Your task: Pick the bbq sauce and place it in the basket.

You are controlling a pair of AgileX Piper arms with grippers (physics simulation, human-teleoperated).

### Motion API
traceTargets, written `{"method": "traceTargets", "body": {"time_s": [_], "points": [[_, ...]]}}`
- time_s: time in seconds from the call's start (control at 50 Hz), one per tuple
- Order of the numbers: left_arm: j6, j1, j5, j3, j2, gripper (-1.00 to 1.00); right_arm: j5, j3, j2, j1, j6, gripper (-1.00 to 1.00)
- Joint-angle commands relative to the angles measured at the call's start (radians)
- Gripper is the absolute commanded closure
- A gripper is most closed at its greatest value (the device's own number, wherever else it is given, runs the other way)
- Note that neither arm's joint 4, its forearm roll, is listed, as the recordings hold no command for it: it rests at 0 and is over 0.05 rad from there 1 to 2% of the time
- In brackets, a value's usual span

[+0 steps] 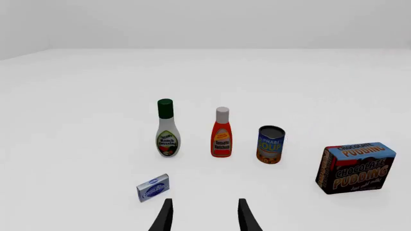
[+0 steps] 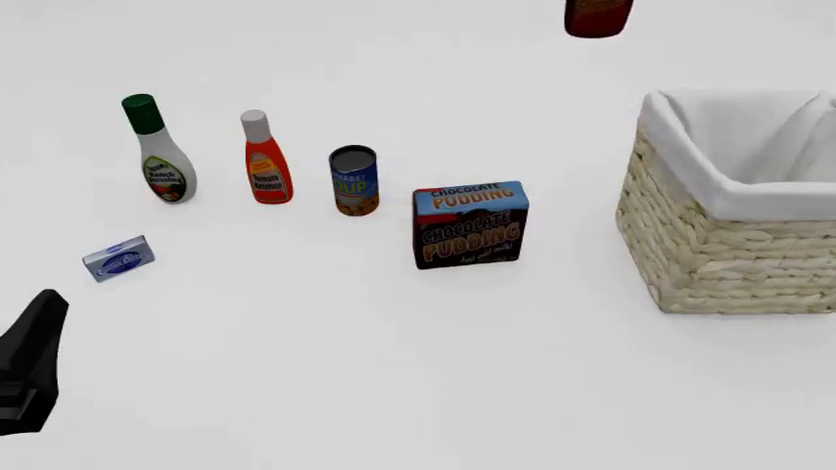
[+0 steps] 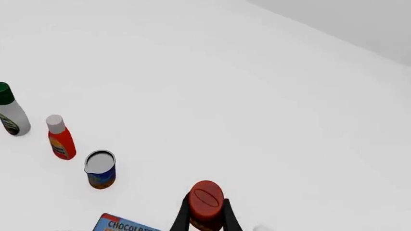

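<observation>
1. The right gripper point(image 3: 205, 216) has its two dark fingers point(image 3: 182, 219) clamped on either side of the bbq sauce point(image 3: 206, 204); the right wrist view looks down on the bottle's red cap between them.
2. In the front view only the bottle's dark lower end point(image 2: 598, 17) shows at the top edge, up above the table and off to the left of the basket point(image 2: 712, 245).
3. The basket stands at the right of the table, its white cloth lining point(image 2: 770, 201) folded over the rim, with nothing visible inside.
4. The left gripper point(image 1: 204, 216) has its jaws parted with nothing between them; it hangs low at the near left, just short of a small blue packet point(image 1: 153, 187).
5. Beyond it stand, in a row, a white bottle with a green cap point(image 1: 167, 128), an orange-red ketchup bottle point(image 1: 222, 133) and a soup can point(image 1: 270, 145).
6. A chocolate pudding box point(image 2: 471, 223) stands upright between the can and the basket, apart from both.
</observation>
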Motion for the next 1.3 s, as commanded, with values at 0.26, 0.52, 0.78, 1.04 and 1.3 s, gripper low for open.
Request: {"method": "traceTargets", "body": {"time_s": [0.26,0.52,0.78,1.04,1.3], "points": [[0.000,0.000,0.000,0.000,0.000,-1.00,0.017,0.051,-0.100,-0.140,0.006,1.00],[0.000,0.000,0.000,0.000,0.000,-1.00,0.017,0.092,-0.142,-0.242,0.002,1.00],[0.000,0.000,0.000,0.000,0.000,-1.00,-0.006,0.148,-0.175,-0.343,-0.001,1.00],[0.000,0.000,0.000,0.000,0.000,-1.00,-0.081,0.245,-0.168,-0.407,-0.005,1.00],[0.000,0.000,0.000,0.000,0.000,-1.00,-0.158,0.336,-0.149,-0.449,-0.005,1.00]]}}
